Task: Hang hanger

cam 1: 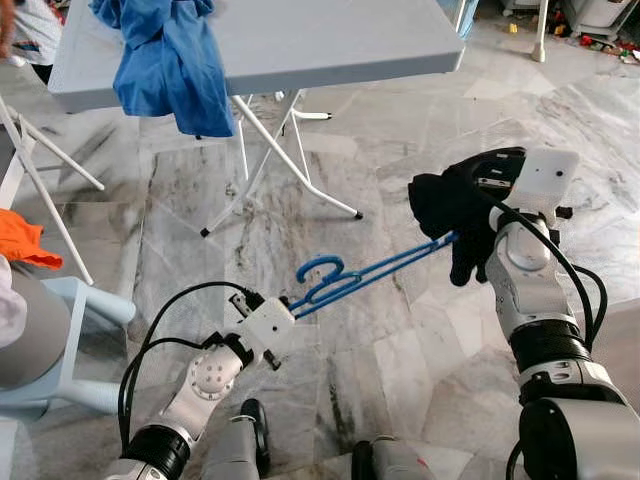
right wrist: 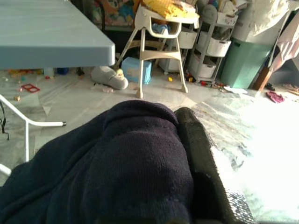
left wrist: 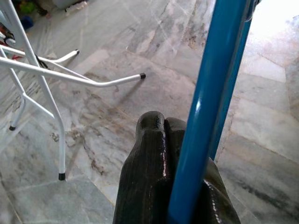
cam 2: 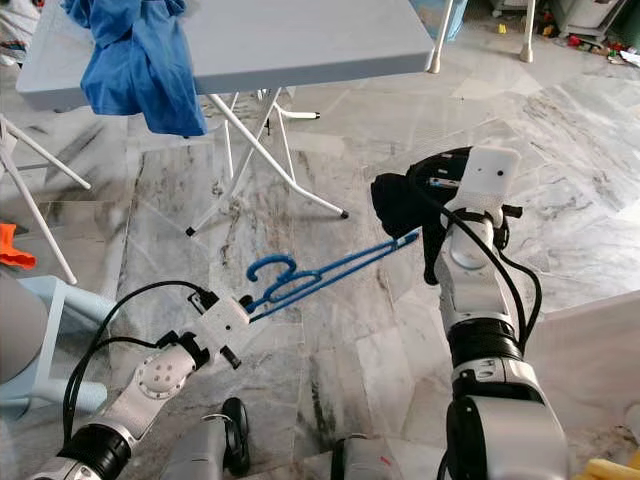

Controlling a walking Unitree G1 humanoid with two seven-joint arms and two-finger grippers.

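Note:
A blue plastic hanger (cam 1: 352,279) hangs aslant above the marble floor, its hook (cam 1: 320,267) pointing toward the table. My left gripper (cam 1: 291,304) is shut on the hanger's near end. In the left wrist view the black fingers (left wrist: 154,154) press together against the blue bar (left wrist: 210,93). The hanger's far end runs into a black garment (cam 1: 455,205) bunched over my right gripper (cam 1: 472,222). In the right wrist view that dark knit cloth (right wrist: 117,163) covers one of the fingers, which look shut on it.
A grey folding table (cam 1: 330,40) stands ahead on white legs (cam 1: 300,170), with a blue cloth (cam 1: 175,70) draped over its near left edge. A light blue stool (cam 1: 80,300) and an orange cloth (cam 1: 20,240) are at the left. Beyond the table stands a high chair (right wrist: 163,23).

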